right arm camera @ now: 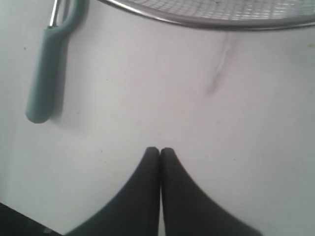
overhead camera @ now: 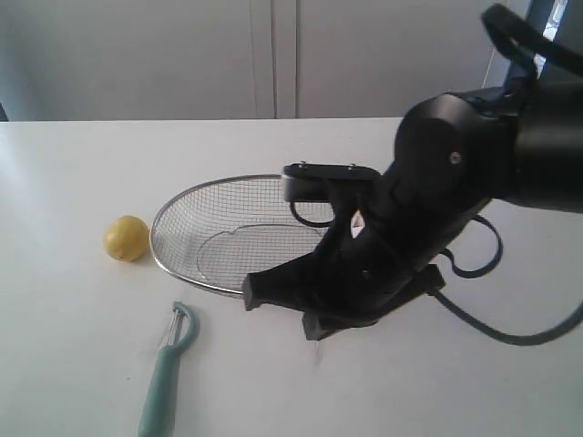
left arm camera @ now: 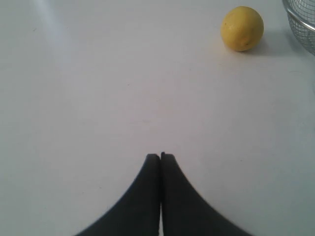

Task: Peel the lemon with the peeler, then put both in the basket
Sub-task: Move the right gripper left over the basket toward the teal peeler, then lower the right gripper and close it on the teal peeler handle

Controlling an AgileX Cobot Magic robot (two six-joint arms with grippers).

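Lemon [overhead camera: 126, 238]: sitting just beside basket [overhead camera: 182, 228].
Peeler [overhead camera: 168, 369]: lying near basket, apart.
Left gripper [left arm camera: 160, 156]: clenching, grasping nothing.
Right gripper [right arm camera: 160, 151]: clenching, grasping nothing.

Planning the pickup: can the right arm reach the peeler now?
Probably yes. The peeler lies flat on open table, apart from the basket; nothing stands between it and the right gripper, which is shut and needs opening.
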